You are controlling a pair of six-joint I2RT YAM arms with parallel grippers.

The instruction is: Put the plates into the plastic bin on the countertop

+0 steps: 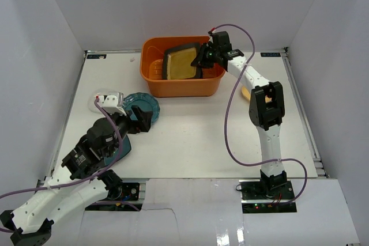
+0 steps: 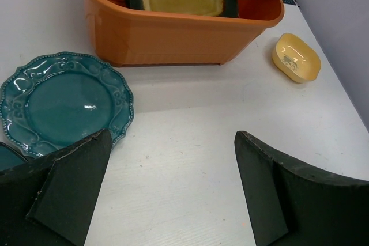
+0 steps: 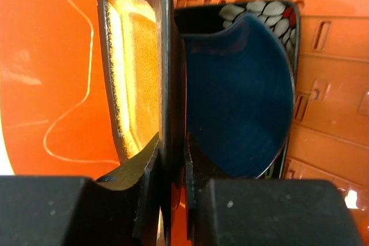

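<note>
Inside bin (image 1: 179, 87), right jaws clamp gold-centred plate (image 1: 181, 63) by its edge.

White matte tabletop (image 1: 190, 142) fills centre of top view. Plain white back wall (image 1: 184, 4) across upper frame. Left wall (image 1: 29, 73) and right wall (image 1: 340, 56) slant inward at sides. Metal rail (image 1: 304, 113) along tabletop's right edge. Glossy white sheet (image 1: 190, 217) across lower frame. Light even, soft; shadows faint.
</note>
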